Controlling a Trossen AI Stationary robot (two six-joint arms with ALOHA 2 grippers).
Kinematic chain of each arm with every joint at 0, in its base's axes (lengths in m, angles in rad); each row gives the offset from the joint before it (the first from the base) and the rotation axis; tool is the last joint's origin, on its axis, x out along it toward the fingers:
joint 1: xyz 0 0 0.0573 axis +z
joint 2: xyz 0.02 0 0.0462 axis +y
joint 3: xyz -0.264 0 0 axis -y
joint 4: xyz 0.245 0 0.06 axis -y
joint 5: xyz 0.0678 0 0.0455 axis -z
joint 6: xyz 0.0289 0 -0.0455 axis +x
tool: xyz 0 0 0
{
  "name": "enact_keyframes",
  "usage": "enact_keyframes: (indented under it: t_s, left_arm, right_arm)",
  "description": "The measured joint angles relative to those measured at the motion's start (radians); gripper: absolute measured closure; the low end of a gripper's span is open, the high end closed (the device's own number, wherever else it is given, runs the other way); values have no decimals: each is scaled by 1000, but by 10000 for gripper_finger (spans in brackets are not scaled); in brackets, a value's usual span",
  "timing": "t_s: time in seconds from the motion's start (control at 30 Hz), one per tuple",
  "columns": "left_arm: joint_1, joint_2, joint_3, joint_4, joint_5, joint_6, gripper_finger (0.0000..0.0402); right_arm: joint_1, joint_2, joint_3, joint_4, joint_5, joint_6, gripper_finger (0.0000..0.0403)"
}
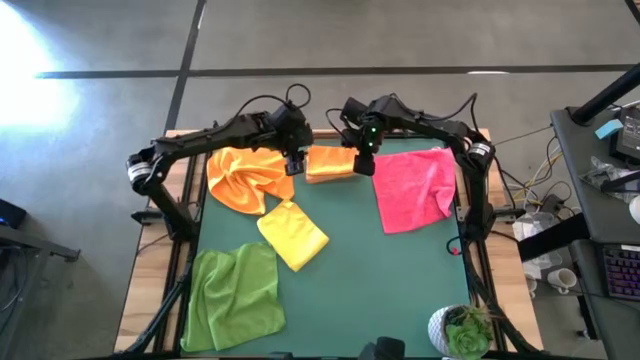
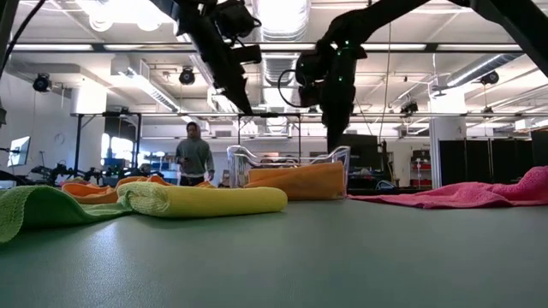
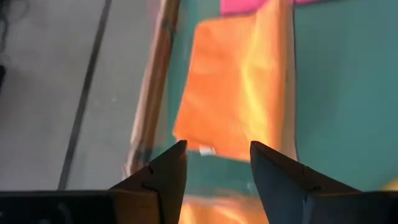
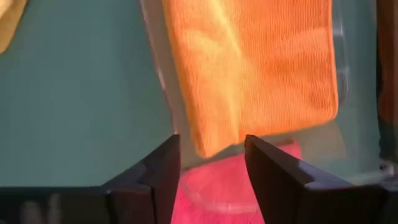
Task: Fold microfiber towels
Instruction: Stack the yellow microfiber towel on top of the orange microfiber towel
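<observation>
A folded orange towel lies in the clear plastic bin at the table's far middle; it also shows in both wrist views. My left gripper hangs open just left of the bin, above it. My right gripper hangs open just right of the bin. A crumpled orange towel lies at the far left, a folded yellow towel in the middle, a lime green towel at the near left, a hot pink towel at the right.
A potted plant stands at the table's near right corner. A person stands far back in the room beyond the table. Bare green mat lies at the near middle and right.
</observation>
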Motion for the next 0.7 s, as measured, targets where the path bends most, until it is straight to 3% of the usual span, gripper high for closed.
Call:
enact_keyframes:
  t_s: [0.1,0.33,0.53,0.7]
  left_arm:
    - [0,-20,0,-81,27,0,242]
    - [-5,-53,-81,-187,252,-1,242]
    - [-41,-65,-170,-189,280,-20,242]
    - [-78,-64,-242,-182,402,-16,242]
  right_arm:
    - [0,0,38,-67,-1,24,228]
    - [0,-46,33,-157,-10,71,227]
    - [4,-161,-55,-132,-11,169,227]
    - [29,-266,-179,-30,-10,284,227]
